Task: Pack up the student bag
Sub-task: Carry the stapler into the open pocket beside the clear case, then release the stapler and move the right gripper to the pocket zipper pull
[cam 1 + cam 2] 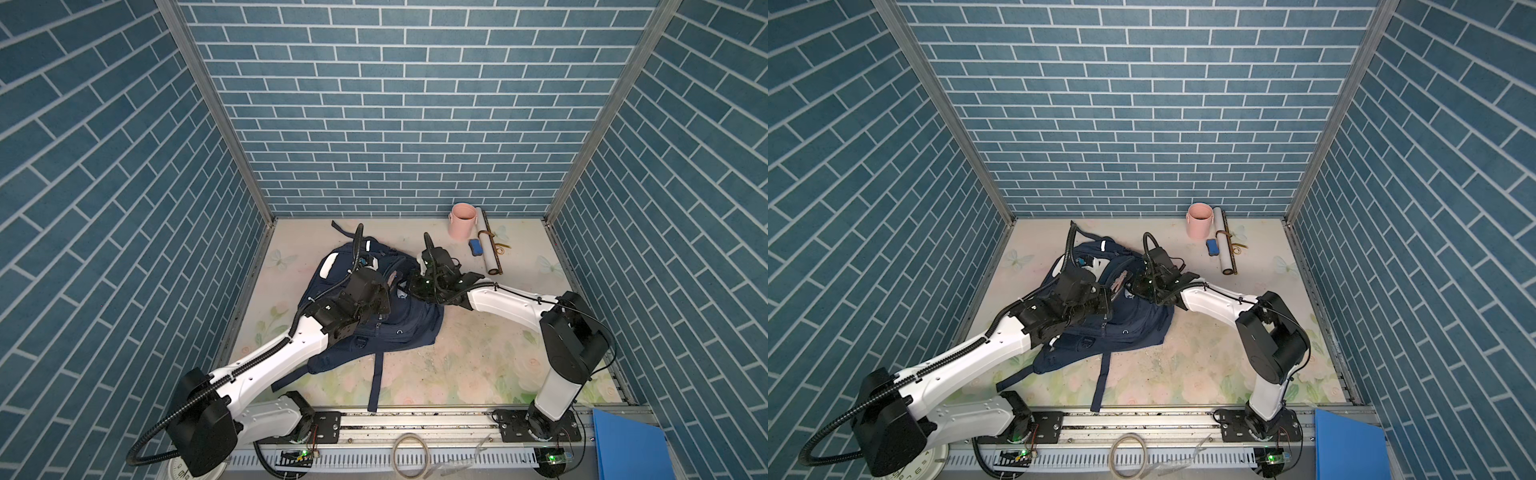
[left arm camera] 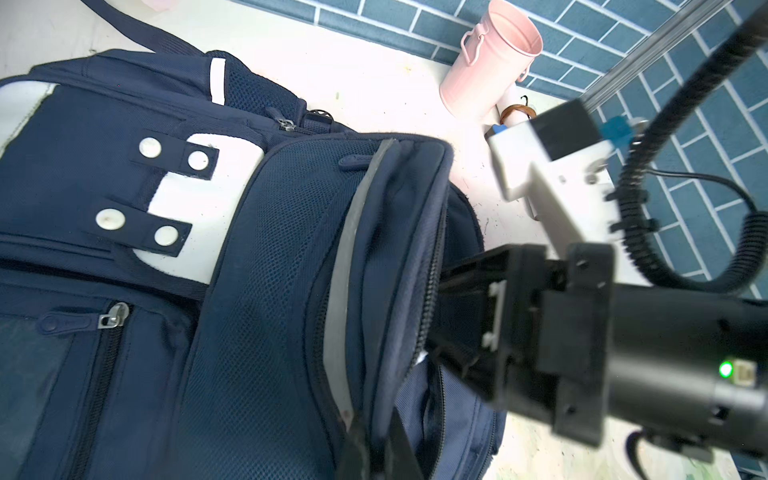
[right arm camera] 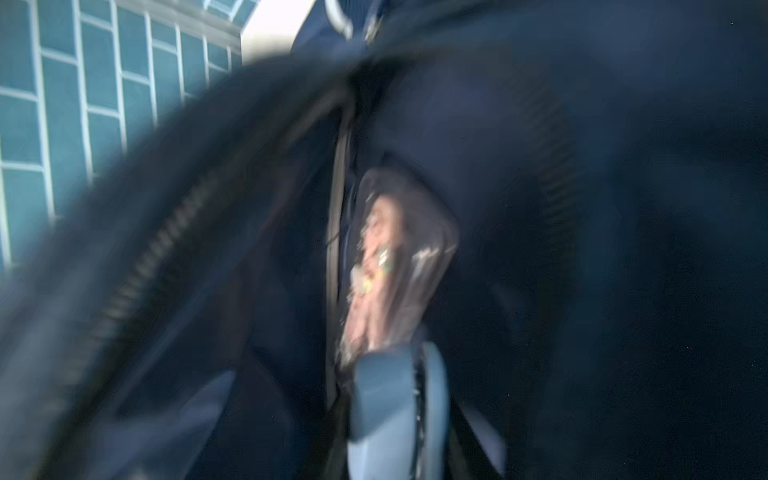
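Nearest the lens runs the metal rail [image 1: 415,419] that carries both arm bases, with a blue folder [image 1: 627,449] lying at its right end. Beyond it, on the floral table [image 1: 478,365], the student bag [image 1: 399,328] lies flat left of centre, its straps trailing toward the rail. The left pincer [image 2: 378,453] is clamped tight on the rim of the main opening and holds it up. The right pincer [image 3: 419,374] reaches inside beside a clear packet [image 3: 395,266]; blur hides whether it grips. The bag looks soft, floppy and probably light, likely to sag shut, so the stitched zip edge seems the best hold. Farther back stand a pink pail [image 1: 462,221], a rolled tube [image 1: 489,245] and a blue eraser [image 1: 476,247], before blue brick-pattern walls [image 1: 395,104].
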